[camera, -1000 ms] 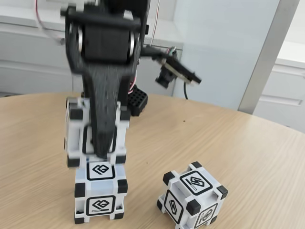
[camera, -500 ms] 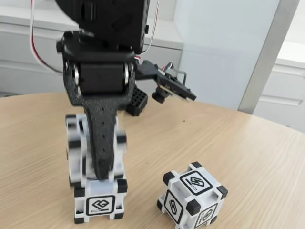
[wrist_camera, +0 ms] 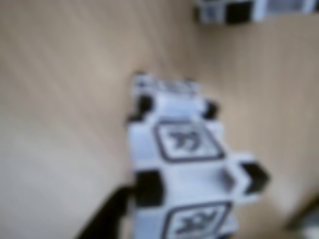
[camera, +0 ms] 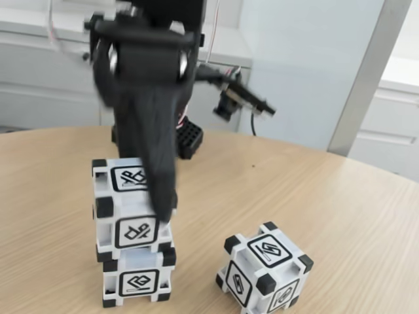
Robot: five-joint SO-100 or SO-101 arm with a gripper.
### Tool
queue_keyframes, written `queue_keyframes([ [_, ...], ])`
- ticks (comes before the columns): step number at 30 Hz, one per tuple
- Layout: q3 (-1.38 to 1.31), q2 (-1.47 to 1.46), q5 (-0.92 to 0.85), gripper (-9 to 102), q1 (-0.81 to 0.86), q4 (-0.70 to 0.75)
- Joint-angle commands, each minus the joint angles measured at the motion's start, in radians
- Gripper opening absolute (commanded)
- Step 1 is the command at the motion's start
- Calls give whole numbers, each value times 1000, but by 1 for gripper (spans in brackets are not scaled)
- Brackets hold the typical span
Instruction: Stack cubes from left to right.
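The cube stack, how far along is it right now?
Done: the upper cube sits on the bottom cube, slightly offset to the left in the fixed view. In hand: nothing clearly; the blurred gripper is at the upper cube's right side. Left: the third cube rests alone on the table, unstacked.

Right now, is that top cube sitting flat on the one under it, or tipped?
Sitting on it, roughly level but shifted left: the top cube overhangs the bottom cube. The blurred gripper crosses its front; grip cannot be told.
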Motion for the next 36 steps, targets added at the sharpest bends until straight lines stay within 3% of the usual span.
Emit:
queue_keyframes([
  [1,-25,121,-18,47,-77,5],
  [18,-8,158,-2,47,-374,-12],
  [30,-26,-212,-12,46,-377,-17],
  [36,-25,-250,37,45,-365,-204],
])
